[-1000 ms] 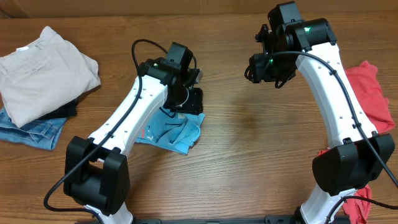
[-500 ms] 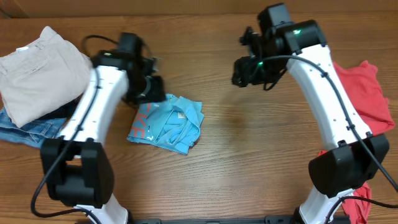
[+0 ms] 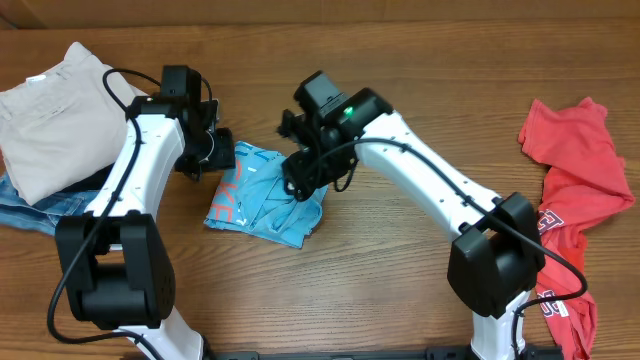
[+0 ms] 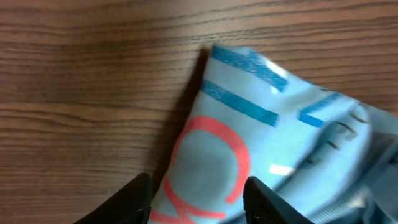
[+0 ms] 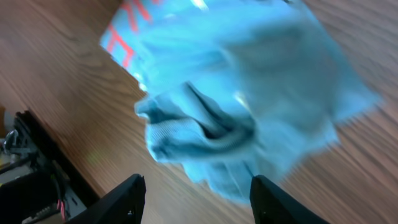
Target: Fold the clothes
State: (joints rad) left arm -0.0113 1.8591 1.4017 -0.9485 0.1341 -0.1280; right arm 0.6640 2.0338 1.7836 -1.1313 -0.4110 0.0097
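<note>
The wooden desk (image 3: 400, 260) carries everything, and 2 white-and-black arms reach over it from the near edge toward its middle.

At the right edge a red T-shirt (image 3: 575, 160) lies crumpled and unfolded. Its lower part with white print lies bunched by the right arm's base. At the far left, beige trousers (image 3: 55, 115) sit folded on top of blue jeans (image 3: 30, 215), well apart from the red pile.

The light blue T-shirt (image 3: 265, 200) lies left of centre on the desk, between the 2 arms, loosely bunched rather than flat. Its red and white lettering shows along its left side. In the right wrist view the light blue T-shirt (image 5: 249, 93) is rumpled, with a ribbed fold gathered near its middle.

The right hand (image 3: 305, 170) is over the shirt's upper right part, its 2 fingers spread wide apart and gripping nothing. The left hand (image 3: 215, 155) is at the shirt's upper left corner. In its wrist view the left hand (image 4: 198, 202) is likewise spread, with the red lettering between its fingers (image 4: 134, 199). The right hand does not touch the cloth; I cannot tell whether the left hand touches it.
</note>
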